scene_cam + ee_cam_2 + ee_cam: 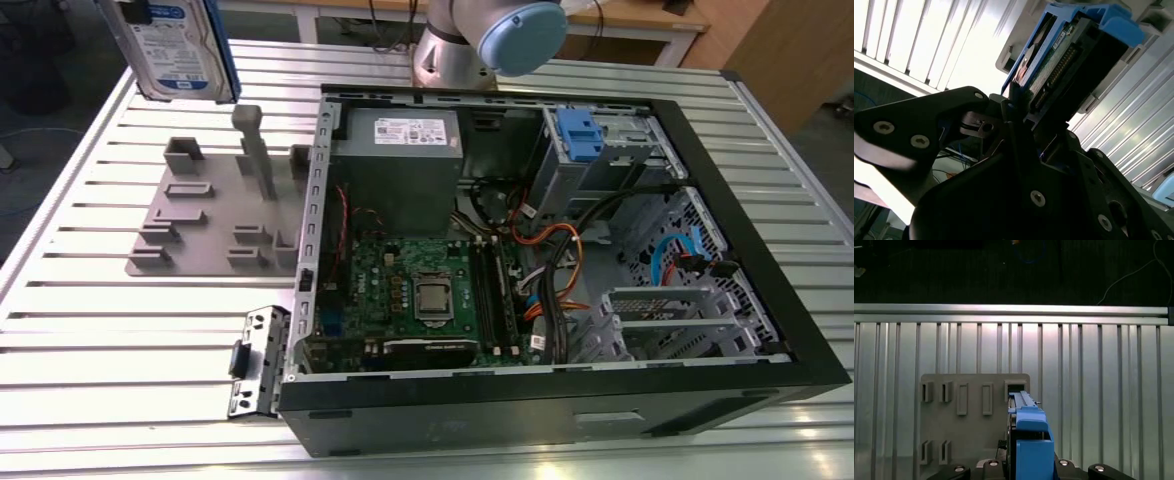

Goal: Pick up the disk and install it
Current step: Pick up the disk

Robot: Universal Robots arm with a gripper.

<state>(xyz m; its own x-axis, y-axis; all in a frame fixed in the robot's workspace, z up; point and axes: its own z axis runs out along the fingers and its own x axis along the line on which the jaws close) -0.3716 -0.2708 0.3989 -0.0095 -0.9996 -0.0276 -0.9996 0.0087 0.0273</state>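
The disk [180,50] hangs upright above the table's far corner on the exterior view's left, its white-and-blue label facing the camera and a blue rail down its side. My gripper [1013,102] is shut on the disk [1064,55], gripping it at one end between black fingers [949,112]. In the first wrist view the disk [1026,440] shows edge-on with its blue rail uppermost, held over the grey slotted holder plate [969,410]. The holder plate [200,225] lies on the slatted table beside the open computer case [747,280].
Inside the case are a grey power supply box with a white sticker [400,150], a green motherboard [414,290], loose cables [561,260] and a grey drive cage with a blue tab [587,130]. The arm's base [481,40] stands behind the case. A case bracket [254,360] juts out at the front.
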